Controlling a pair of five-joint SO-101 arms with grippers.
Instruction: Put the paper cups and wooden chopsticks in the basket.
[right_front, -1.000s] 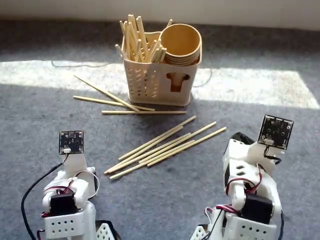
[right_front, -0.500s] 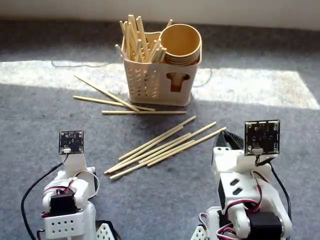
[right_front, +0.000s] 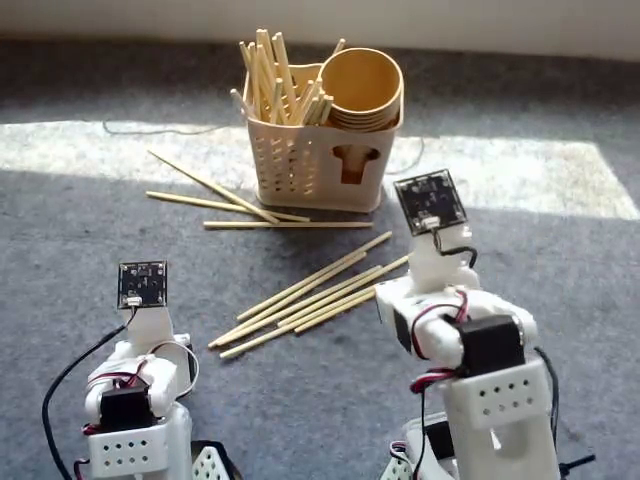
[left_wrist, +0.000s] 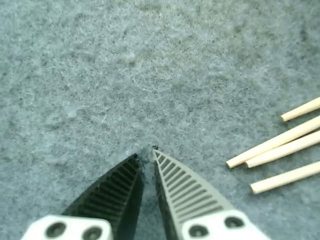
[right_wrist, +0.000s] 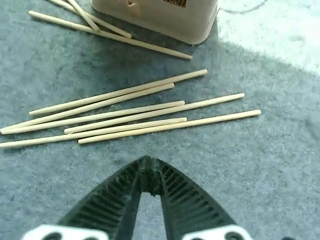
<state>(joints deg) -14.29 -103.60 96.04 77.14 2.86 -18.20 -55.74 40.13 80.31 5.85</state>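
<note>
A cream plastic basket (right_front: 318, 160) stands at the back on the grey carpet and holds stacked paper cups (right_front: 362, 85) and several upright chopsticks (right_front: 270, 70). A loose bundle of wooden chopsticks (right_front: 300, 295) lies in front of it. In the right wrist view this bundle (right_wrist: 130, 117) lies just beyond my right gripper (right_wrist: 146, 165), which is shut and empty. My right arm (right_front: 450, 330) covers the bundle's right ends. My left gripper (left_wrist: 151, 150) is shut and empty over bare carpet, with chopstick ends (left_wrist: 280, 150) off to one side.
Three more chopsticks (right_front: 235, 210) lie crossed at the basket's lower left, also seen as sticks (right_wrist: 110, 35) by the basket's base (right_wrist: 165, 15). The left arm (right_front: 140, 400) sits at the near left. A sunlit band crosses the carpet behind.
The right arm has swung forward and to the left, from the near right to over the right ends of the chopstick bundle. The left arm has kept still.
</note>
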